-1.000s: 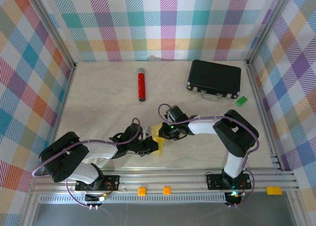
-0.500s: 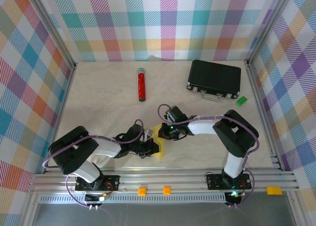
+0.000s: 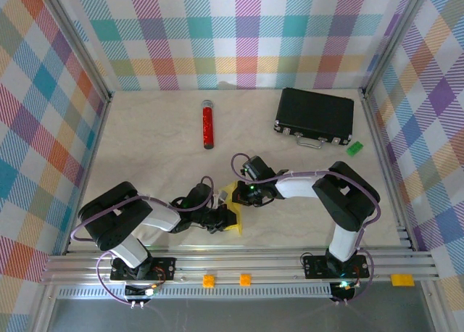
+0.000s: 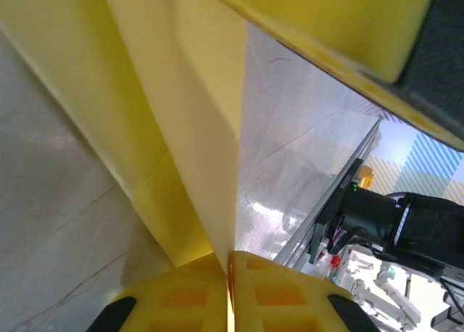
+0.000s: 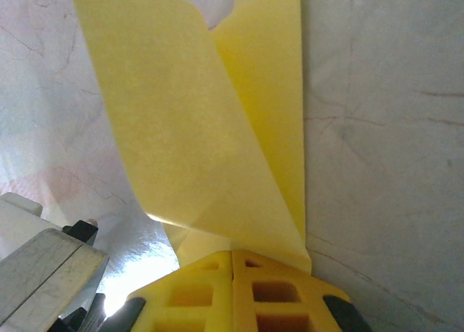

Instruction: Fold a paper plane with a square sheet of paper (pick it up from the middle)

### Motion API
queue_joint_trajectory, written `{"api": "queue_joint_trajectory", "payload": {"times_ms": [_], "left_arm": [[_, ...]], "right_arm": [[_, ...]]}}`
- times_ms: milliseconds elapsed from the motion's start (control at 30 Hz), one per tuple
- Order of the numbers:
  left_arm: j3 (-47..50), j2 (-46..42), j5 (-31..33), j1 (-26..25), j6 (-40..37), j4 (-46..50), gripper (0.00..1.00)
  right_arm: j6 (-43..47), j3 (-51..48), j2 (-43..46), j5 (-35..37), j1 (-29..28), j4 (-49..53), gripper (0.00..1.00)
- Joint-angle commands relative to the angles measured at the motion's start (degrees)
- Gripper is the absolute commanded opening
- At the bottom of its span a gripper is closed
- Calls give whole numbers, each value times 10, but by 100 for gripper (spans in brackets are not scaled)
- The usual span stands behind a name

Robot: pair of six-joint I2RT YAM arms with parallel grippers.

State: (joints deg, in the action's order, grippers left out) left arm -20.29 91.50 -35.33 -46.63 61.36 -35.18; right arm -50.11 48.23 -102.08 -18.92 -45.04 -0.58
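Yellow paper (image 4: 192,129) (creased) in left tool (image 4: 230,270)

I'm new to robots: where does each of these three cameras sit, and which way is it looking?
Top external: above and behind the arms, looking down on the table; both arms show, the left gripper and right gripper meeting at the yellow paper.
Left wrist: on the left arm, looking along its own shut fingers at the paper.
Right wrist: on the right arm, looking past its own fingers at the paper.
Shared: both wrist views show the pinched paper.
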Motion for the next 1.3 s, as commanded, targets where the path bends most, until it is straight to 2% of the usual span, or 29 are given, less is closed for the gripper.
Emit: {"api": "queue_joint_trajectory", "payload": {"times_ms": [0, 100, 200, 267, 367, 467, 667, 733, 833, 967, 1000, 1033, 1067, 1200, 1267], "left_arm": [[15, 2, -21, -8, 9, -26, 1], [15, 4, -23, -10, 12, -31, 1], [14, 17, -35, -11, 17, -48, 12], [21, 22, -35, -13, 28, -73, 9], [22, 27, -35, -15, 29, -79, 10], [23, 29, -34, -17, 29, -82, 0], [19, 35, -33, -23, 31, -87, 0], [21, 35, -34, -24, 33, -90, 9], [24, 30, -35, -26, 35, -93, 15], [25, 25, -38, -33, 34, -88, 14], [26, 23, -38, -36, 33, -85, 12], [28, 22, -36, -39, 33, -83, 4], [29, 22, -34, -41, 33, -85, 0], [19, 30, -40, -43, 30, -84, 0], [20, 28, -39, -44, 34, -88, 7]], "right_arm": [[-2, -25, -41, 38, -10, 87, 4], [-3, -26, -42, 39, -10, 88, 4], [-3, -26, -43, 40, -10, 89, 4], [-4, -27, -44, 40, -10, 88, 4], [-5, -27, -45, 41, -10, 87, 4], [-6, -28, -46, 41, -10, 86, 3], [-10, -26, -54, 42, -11, 87, 3], [-12, -27, -55, 43, -11, 87, 3], [-12, -26, -54, 43, -11, 87, 3], [-13, -28, -56, 44, -11, 87, 3], [-13, -27, -56, 44, -11, 87, 3], [-13, -27, -57, 44, -11, 86, 3], [-14, -28, -56, 45, -11, 86, 3], [-14, -26, -59, 44, -11, 86, 3], [-14, -27, -59, 45, -11, 87, 2]]}}
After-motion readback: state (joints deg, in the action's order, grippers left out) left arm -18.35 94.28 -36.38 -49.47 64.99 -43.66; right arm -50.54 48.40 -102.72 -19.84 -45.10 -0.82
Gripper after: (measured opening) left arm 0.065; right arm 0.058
